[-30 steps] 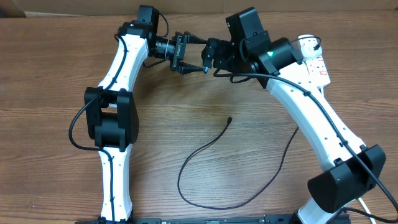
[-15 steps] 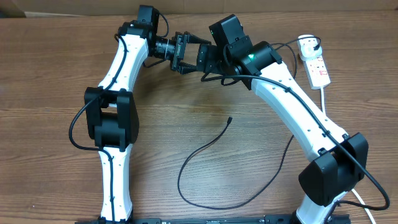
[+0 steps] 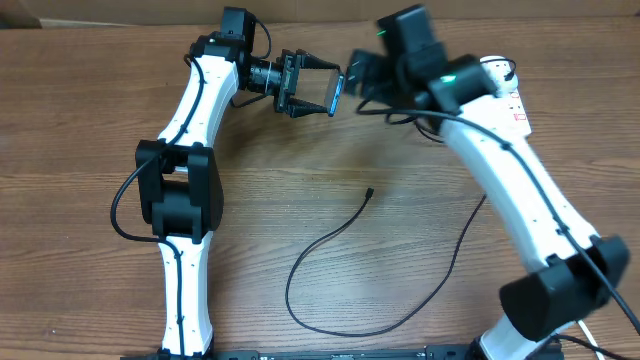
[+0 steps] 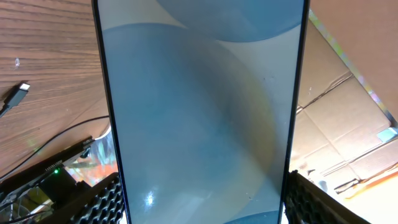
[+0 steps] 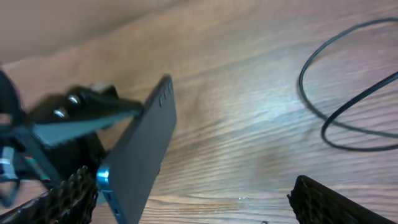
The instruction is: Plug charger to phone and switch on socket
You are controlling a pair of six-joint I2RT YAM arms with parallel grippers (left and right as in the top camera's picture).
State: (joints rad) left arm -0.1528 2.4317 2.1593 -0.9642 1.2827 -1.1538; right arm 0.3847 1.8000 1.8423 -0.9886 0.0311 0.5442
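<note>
The phone (image 4: 199, 112) is held clear of the table (image 3: 80, 120) at the far centre. It is clamped across its long edges by the left gripper (image 3: 322, 92), and its lit screen fills the left wrist view. The right gripper (image 5: 202, 196) is spread wide w/ nothing between its fingers. It sits just beside the phone's end, which that view shows edge-on. The right arm is motion-blurred overhead, so its exact pose is uncertain. The charger (image 3: 330, 235) lies slack in a loop on the table. Its connector tip (image 3: 370, 192) is free mid-table, well apart from both grippers, so the phone is not plugged in yet. The socket (image 3: 515, 105) lies at the far right, partly hidden by the right arm; its switch posn cannot be told. Several risks are judged from here. The tip is small & flat on the wood, so it could be missed or nipped askew. A skewed tip would jam at the port. The phone is gripped at one end only, so a push could pivot it or slide it out. The cable may also be snagged by the right arm.
</note>
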